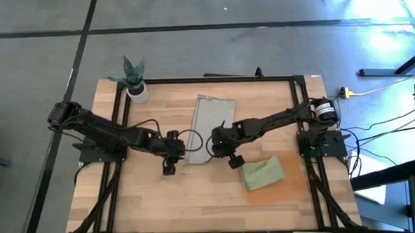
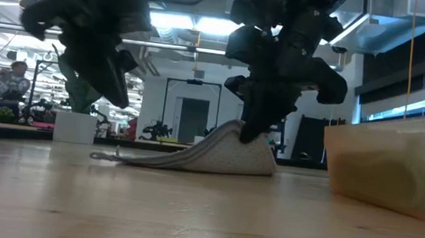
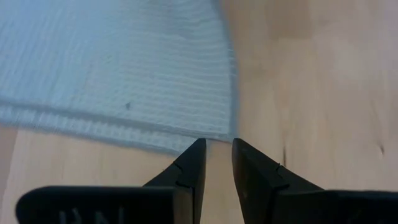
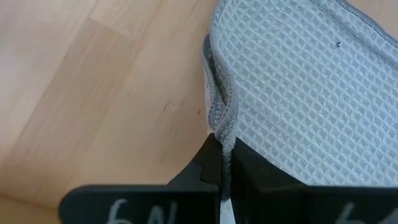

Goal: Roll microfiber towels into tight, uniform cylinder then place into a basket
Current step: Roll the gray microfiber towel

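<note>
A lab or workshop — ceiling striplights, cabled floor, equipment racks beyond.

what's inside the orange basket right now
The basket holds the sage green towel, bundled and lying toward its left end. The grey towel is outside it on the table, its edge pinched by the right gripper. What lies under the green towel is hidden.

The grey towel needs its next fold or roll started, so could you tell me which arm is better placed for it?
Right, probably: the right end effector is shut on the grey towel edge, lifting it. The left end effector hangs near another corner, holding nothing.
</note>
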